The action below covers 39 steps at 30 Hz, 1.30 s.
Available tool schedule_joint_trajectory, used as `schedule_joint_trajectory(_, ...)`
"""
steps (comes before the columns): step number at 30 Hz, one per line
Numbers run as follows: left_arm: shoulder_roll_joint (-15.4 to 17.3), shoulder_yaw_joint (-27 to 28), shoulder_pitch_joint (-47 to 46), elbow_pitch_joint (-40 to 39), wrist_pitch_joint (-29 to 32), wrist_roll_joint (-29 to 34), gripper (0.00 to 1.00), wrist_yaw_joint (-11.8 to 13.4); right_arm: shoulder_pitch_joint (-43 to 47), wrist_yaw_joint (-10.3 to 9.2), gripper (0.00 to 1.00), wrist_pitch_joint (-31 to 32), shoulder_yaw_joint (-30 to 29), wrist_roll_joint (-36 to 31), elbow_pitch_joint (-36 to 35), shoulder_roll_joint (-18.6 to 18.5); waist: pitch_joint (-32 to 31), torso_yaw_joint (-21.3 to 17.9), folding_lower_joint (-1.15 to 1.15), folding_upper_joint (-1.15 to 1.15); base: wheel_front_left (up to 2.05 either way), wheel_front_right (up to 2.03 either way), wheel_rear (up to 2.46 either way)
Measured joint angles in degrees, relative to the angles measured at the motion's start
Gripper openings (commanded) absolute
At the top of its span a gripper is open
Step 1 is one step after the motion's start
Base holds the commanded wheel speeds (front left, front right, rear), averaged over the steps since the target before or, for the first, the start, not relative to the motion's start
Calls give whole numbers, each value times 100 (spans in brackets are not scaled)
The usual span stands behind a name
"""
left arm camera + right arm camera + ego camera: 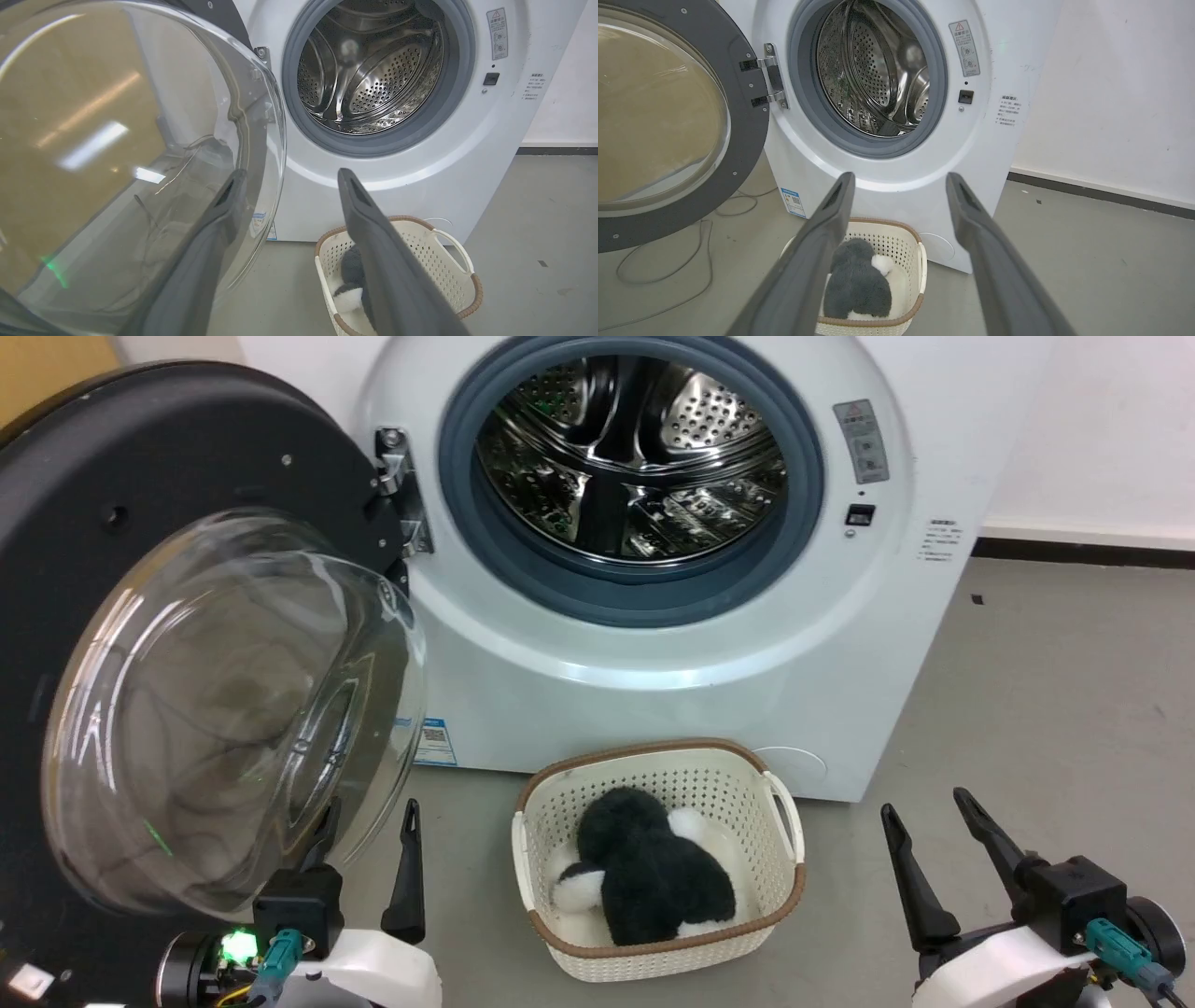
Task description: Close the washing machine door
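Note:
The washing machine door [140, 457] stands wide open, swung out to the left on its hinge [397, 476]. Its clear glass bowl [233, 709] bulges toward me. In the left wrist view the door [117, 140] takes up the left half, and in the right wrist view the door [742, 121] hangs at the left. My left gripper [370, 807] is open just below the bowl's lower right edge. In its own view the left gripper [290, 173] has one finger seen against the glass. My right gripper [924, 803] is open at the lower right, far from the door, and the right gripper [901, 176] holds nothing.
The white machine's steel drum [630, 457] sits open inside a grey rubber ring. A cream basket [653, 751] holding a black-and-white plush toy [653, 877] stands on the grey floor in front of the machine. A cable [691, 261] lies under the door. A white wall runs along the right.

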Motion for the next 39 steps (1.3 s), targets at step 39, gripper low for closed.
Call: schedule_joint_trajectory(39, 18, -152, 146, -69, -474, -51, 100, 245, 61, 0, 100, -480, 289, 300, 178, -1, -11, 1297, 0, 0, 0, 0, 0)
